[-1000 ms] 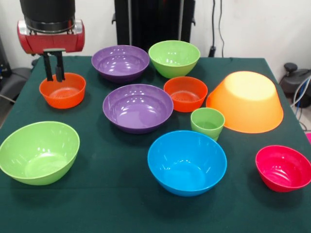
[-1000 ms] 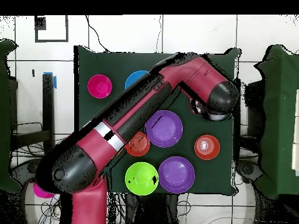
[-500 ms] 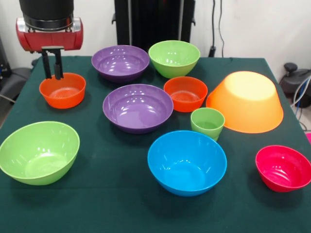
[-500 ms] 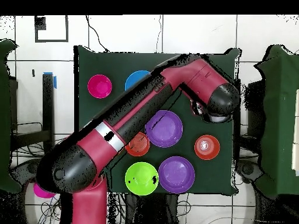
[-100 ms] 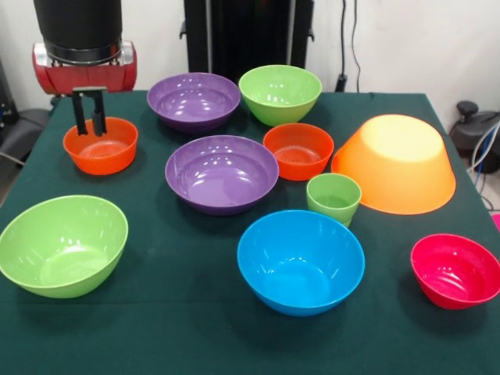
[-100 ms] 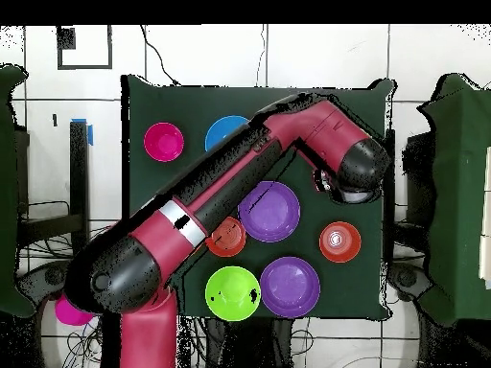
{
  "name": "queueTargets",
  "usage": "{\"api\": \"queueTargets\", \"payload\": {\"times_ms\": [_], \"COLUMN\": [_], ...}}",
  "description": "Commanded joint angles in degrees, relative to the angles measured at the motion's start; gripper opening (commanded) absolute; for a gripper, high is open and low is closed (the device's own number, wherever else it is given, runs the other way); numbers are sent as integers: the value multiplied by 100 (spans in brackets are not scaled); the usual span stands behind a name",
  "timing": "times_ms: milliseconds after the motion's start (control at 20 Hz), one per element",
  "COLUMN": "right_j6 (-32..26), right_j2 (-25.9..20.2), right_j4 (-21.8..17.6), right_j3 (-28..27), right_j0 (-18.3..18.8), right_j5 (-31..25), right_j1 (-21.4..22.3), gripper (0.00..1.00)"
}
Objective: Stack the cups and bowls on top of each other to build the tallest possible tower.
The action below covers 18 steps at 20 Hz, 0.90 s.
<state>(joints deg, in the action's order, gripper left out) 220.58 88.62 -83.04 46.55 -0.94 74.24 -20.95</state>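
My gripper [image 5: 90, 131] hangs open at the far left, its two dark fingers a little apart just above the far rim of a small orange-red bowl [image 5: 100, 150], holding nothing. The one light-green cup [image 5: 333, 198] stands upright right of centre. Around it are a second orange-red bowl [image 5: 298, 150], a purple bowl [image 5: 222, 173], a blue bowl [image 5: 301, 262] and the large orange-yellow bowl [image 5: 398, 164], turned base up. In the overhead view the arm's wrist [image 6: 351, 172] hides the gripper, just beyond the orange-red bowl [image 6: 339, 241].
At the back stand another purple bowl [image 5: 194, 100] and a light-green bowl [image 5: 280, 92]. A second light-green bowl [image 5: 62, 244] sits front left and a pink-red bowl [image 5: 455, 269] front right. All bowls stand apart on the green cloth [image 5: 180, 328].
In the front view the gripper has shifted slightly right and come down a little toward the orange-red bowl's rim. No bowl or cup has moved.
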Motion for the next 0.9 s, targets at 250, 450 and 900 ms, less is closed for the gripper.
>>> {"api": "queueTargets", "payload": {"times_ms": [250, 450, 900], "right_j6": [1573, 1538, 1304], "right_j2": [-499, -543, -647], "right_j4": [248, 301, 416], "right_j3": [-233, -198, -243], "right_j0": [104, 103, 127], "right_j5": [-345, -433, -480], "right_j1": [-194, -228, -194], "gripper": [100, 100, 100]}}
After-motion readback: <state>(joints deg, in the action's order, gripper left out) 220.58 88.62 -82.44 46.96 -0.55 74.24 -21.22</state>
